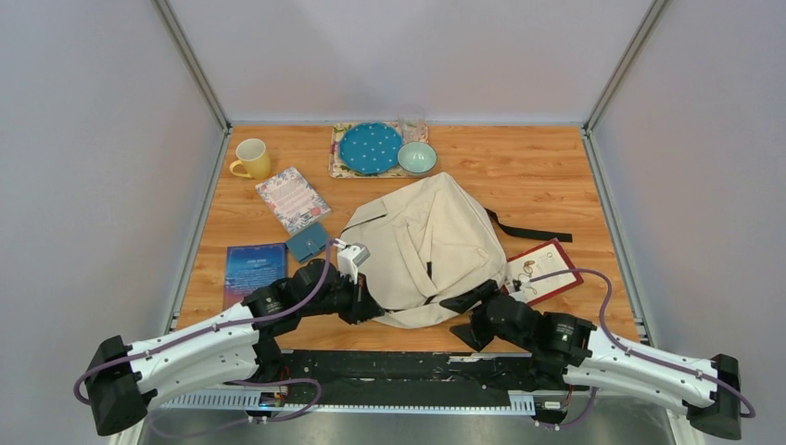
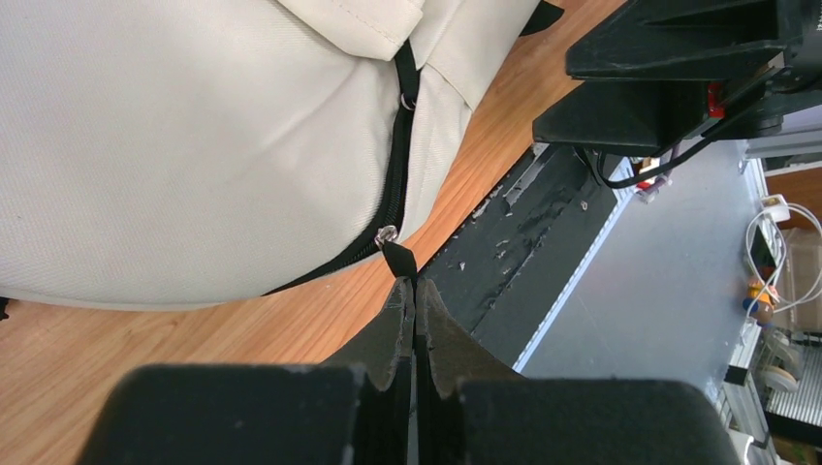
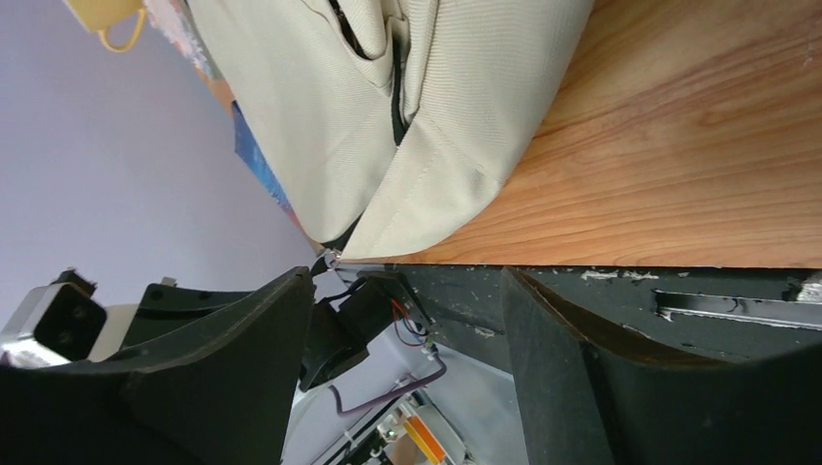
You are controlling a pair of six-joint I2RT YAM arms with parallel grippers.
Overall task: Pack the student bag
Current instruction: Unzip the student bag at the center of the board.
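One bag lies flat in the middle of the tabletop, cream cloth with a black zip, its rounded end at the near edge between my two arms. My left jaws are clenched on one black zipper pull at the bag's near left corner, with the tab running straight in between the pressed fingers. My right jaws are spread wide with nothing between them, low by the bag's near right corner and just clear of the cloth. One black strap trails from under the bag to the right. Just beside the bag on the left sits one small teal case, close to my left wrist. Left of that lies one dark blue book, and behind it one floral notebook; both carry print too small for me to read. On the right one red-edged card lies against the bag's side, its near corner covered by my right arm. At the back are one yellow mug, well apart from the bag, and one floral mat, close behind the bag. The mat bears one blue dotted plate and one pale green bowl. One clear glass stands behind them.
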